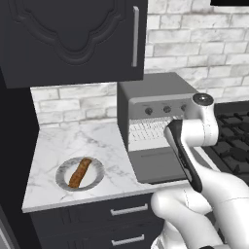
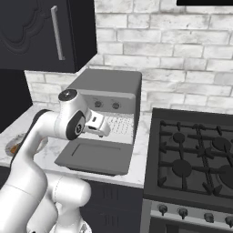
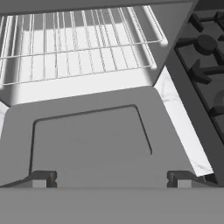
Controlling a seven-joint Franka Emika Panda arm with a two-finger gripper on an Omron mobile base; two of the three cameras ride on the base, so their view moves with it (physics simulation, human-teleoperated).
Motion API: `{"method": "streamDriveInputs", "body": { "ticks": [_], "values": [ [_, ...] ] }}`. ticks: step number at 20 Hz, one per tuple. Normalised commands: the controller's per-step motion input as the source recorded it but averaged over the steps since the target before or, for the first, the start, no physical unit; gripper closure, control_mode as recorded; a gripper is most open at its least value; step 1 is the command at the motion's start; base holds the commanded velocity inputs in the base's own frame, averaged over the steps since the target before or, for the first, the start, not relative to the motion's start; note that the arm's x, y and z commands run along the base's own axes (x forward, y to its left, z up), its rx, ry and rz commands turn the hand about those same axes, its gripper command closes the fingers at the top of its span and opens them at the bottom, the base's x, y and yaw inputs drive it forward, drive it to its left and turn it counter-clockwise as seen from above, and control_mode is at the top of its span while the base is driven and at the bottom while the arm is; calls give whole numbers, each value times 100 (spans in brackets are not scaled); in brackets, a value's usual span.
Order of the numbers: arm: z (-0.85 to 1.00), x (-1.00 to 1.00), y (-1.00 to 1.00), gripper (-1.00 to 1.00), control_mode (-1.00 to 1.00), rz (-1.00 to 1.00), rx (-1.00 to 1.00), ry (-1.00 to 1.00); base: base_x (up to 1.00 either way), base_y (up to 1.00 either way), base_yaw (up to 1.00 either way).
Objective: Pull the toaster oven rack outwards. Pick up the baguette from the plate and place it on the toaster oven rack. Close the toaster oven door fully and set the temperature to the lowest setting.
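Observation:
The grey toaster oven (image 1: 155, 95) stands on the marble counter with its door (image 1: 158, 166) dropped flat and open. The wire rack (image 3: 78, 48) sits inside the oven, behind the door's hinge edge. My gripper (image 3: 113, 180) hovers above the open door (image 3: 92, 135), in front of the rack, open wide with nothing between its fingers; in the right base view the gripper (image 2: 104, 130) sits just before the rack (image 2: 119, 124). The brown baguette (image 1: 80, 172) lies on the grey-rimmed plate (image 1: 62, 179) on the counter to the left of the oven.
A black stove (image 2: 195, 159) with burner grates adjoins the oven on the right. A dark wall cabinet (image 1: 73, 39) hangs above the counter's left part. Dark drawers (image 1: 127, 210) run below the counter edge. Bare marble (image 1: 73, 141) lies between plate and oven.

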Motion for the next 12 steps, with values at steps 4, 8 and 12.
{"method": "streamDriveInputs", "body": {
  "ticks": [4,8,12],
  "values": [
    [-4,24,0,-100,-100,0,-1,-4,0,0,0],
    [-7,32,0,-100,-100,0,-1,-11,0,0,0],
    [-12,31,0,-100,-100,0,0,-14,0,0,0]
  ]
}}
